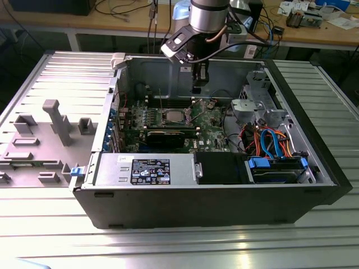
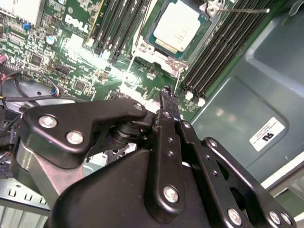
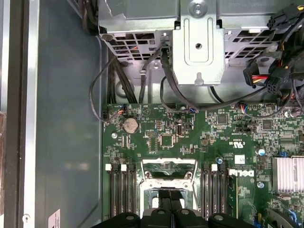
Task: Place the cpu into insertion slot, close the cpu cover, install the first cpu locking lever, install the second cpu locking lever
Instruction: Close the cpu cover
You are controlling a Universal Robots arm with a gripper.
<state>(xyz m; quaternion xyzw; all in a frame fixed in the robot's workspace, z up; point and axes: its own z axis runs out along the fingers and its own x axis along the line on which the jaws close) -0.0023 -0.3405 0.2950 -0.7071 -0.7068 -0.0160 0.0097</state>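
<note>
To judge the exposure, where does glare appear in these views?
In the second wrist view, white glare washes out the green board near the cpu; in the exterior view, bright streaks lie on the metal table; the first wrist view looks evenly lit.

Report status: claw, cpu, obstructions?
Copy: claw shut, poised beside insertion slot; cpu seated in it; cpu cover looks open; no obstruction seen.

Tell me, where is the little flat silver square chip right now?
In the second wrist view, the flat silver-grey square chip lies flat on the green circuit board, between two banks of long black memory slots.
</note>
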